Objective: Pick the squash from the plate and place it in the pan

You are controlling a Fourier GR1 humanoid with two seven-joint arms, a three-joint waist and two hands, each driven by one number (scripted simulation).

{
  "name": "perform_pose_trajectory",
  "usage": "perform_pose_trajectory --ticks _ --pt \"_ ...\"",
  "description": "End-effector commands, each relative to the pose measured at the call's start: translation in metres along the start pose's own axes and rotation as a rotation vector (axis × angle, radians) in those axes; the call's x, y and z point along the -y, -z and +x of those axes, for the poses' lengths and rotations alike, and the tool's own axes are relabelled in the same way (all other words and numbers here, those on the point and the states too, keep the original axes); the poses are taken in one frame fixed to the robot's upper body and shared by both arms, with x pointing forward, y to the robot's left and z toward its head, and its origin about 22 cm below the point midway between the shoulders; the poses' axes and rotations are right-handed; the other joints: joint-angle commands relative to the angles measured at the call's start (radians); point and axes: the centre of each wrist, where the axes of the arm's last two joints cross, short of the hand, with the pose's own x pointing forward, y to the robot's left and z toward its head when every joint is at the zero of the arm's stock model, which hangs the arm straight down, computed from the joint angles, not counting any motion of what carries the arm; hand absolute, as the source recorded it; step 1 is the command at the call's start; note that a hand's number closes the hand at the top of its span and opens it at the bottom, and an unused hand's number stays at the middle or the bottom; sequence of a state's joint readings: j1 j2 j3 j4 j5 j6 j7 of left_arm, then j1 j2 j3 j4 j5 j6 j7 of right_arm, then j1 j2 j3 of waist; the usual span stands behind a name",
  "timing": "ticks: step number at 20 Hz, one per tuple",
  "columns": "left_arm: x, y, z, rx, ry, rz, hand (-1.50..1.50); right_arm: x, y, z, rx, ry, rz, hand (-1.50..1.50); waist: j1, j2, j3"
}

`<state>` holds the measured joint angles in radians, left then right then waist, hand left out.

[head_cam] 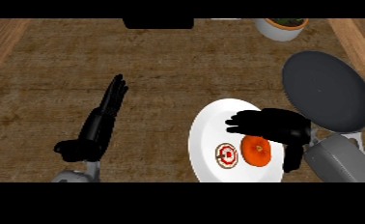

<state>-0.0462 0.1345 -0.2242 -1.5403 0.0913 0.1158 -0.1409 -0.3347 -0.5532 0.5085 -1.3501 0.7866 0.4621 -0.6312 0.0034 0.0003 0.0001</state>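
We find the squash low and right of centre in the frame, an orange rounded piece lying on the white plate beside a small red-and-white ringed item. Our right hand hovers over the plate just above the squash, its fingers nearly straight and holding nothing that we can see, the thumb hanging down at the squash's right side. We judge the squash light, stiff and smooth-skinned, so it may slip; we would take it across its widest part, fingers on one flank and thumb on the other. The dark pan waits at the right edge on the tabletop. Our left hand rests at lower left, fingers straight.
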Motion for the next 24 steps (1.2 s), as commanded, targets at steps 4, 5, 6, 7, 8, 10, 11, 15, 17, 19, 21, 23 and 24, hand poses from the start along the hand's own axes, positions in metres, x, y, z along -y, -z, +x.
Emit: perform_pose_trajectory --ticks 4,5,6,7,8,10,11,15,17,19,21,23,24 --pt "-0.005 0.007 0.006 0.007 0.0 -0.002 0.0 -0.008 0.007 -0.004 0.015 0.02 0.016 -1.5 -0.002 0.0 0.0" --pt "0.005 0.003 0.026 0.01 -0.004 0.005 0.0 -0.013 0.03 0.004 -0.007 0.023 0.026 -1.5 0.002 -0.001 0.0" --pt "0.008 -0.005 0.012 -0.005 -0.001 -0.01 0.0 0.009 0.032 -0.006 -0.02 0.028 0.044 -1.5 0.004 0.0 0.0" --pt "0.006 0.003 0.019 -0.02 -0.005 0.003 0.0 -0.015 0.038 -0.002 -0.035 0.009 0.05 -1.5 0.002 0.0 0.0" --pt "-0.002 0.008 -0.007 -0.007 0.01 -0.006 0.0 -0.024 0.039 -0.016 -0.042 0.013 0.048 -1.5 0.001 0.002 0.0" --pt "0.012 -0.032 -0.003 -0.005 -0.015 0.001 0.0 -0.018 0.038 -0.011 -0.049 0.005 0.061 -1.5 0.005 -0.001 0.0" --pt "0.0 -0.001 0.021 -0.01 0.002 -0.011 0.0 -0.017 0.031 -0.008 -0.041 -0.01 0.093 -1.5 0.0 -0.001 0.0" --pt "-0.015 -0.001 0.014 -0.019 0.0 -0.013 0.0 -0.047 0.038 -0.015 0.048 -0.137 0.146 1.5 0.004 0.001 0.0" --pt "0.01 -0.02 -0.024 0.0 0.004 0.003 0.0 -0.046 0.047 -0.005 0.029 -0.177 0.142 1.5 0.0 0.001 0.0" --pt "0.0 -0.016 0.031 0.001 -0.004 -0.005 0.0 -0.045 0.048 -0.014 0.036 -0.173 0.105 1.5 0.007 -0.001 0.001" --pt "-0.007 0.007 0.006 0.019 -0.001 0.023 0.0 -0.045 0.038 -0.008 0.058 -0.167 0.069 1.5 -0.005 0.0 0.0" --pt "-0.014 0.02 0.008 0.015 0.007 0.004 0.0 -0.028 0.056 -0.011 0.05 -0.172 0.04 1.5 -0.003 0.001 0.0" --pt "-0.004 0.005 0.016 0.005 0.004 0.023 0.0 -0.042 0.041 -0.022 0.056 -0.168 0.013 1.5 0.001 0.001 0.0"
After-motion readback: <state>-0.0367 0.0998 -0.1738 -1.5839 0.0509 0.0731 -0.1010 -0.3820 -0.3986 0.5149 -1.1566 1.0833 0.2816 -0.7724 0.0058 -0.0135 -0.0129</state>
